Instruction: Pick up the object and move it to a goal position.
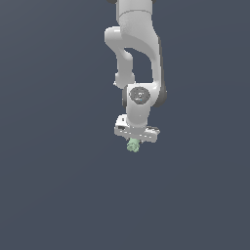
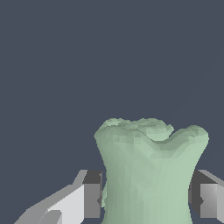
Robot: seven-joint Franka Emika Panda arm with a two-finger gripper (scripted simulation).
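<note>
The object (image 1: 133,145) is a small pale mint-green lumpy piece right under the white-grey arm's hand in the exterior view. In the wrist view the object (image 2: 148,175) fills the space between the two fingers, with a wavy upper rim. My gripper (image 1: 134,143) has its jaws pressed against both sides of the object; one fingertip (image 2: 92,199) and the other fingertip (image 2: 208,199) touch its flanks. The fingers are mostly hidden behind the hand in the exterior view. I cannot tell whether the object rests on the surface or hangs above it.
The plain dark grey-blue surface (image 1: 58,195) spreads all around the arm. The arm's white links (image 1: 139,44) rise above the hand toward the top of the exterior view. No other object shows.
</note>
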